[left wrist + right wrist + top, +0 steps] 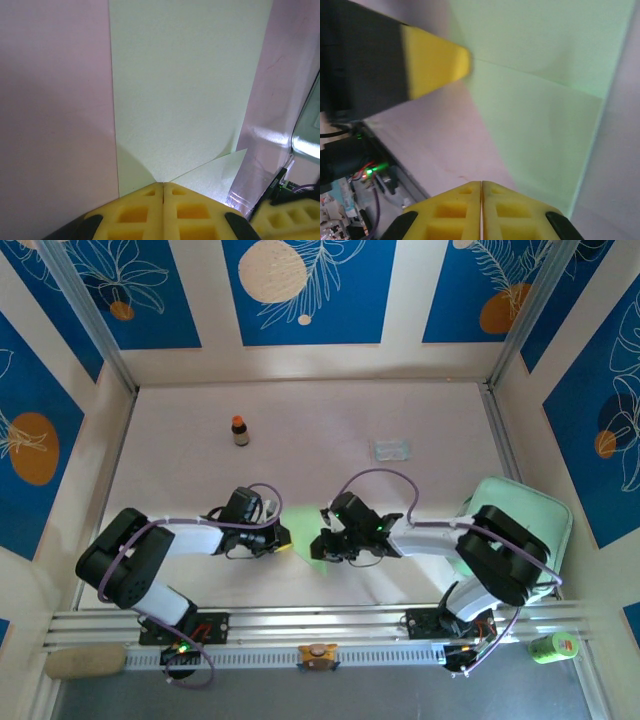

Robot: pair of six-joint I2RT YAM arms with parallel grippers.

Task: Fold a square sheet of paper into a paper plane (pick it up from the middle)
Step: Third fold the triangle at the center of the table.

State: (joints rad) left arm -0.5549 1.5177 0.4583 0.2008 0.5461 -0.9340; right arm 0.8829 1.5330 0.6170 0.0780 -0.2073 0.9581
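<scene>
Square sheet of paper [180, 90]: thin, pale green, unmarked, flat on the pinkish table [300, 420] at its near middle, between the two grippers; near corner turned over into a triangular flap, with a straight crease across the sheet in the right wrist view. Mint green tray [548, 512] at the table's right side, partly under the right arm, contents hidden by it. Both arms bent at the elbow and reaching inward, wrists low and facing each other. Left gripper [163, 186] with yellow pads pressed together, tips on the sheet where the flap begins; cannot tell whether paper is nipped between them. Right gripper [481, 184] likewise pressed together, just beside the sheet's edge
</scene>
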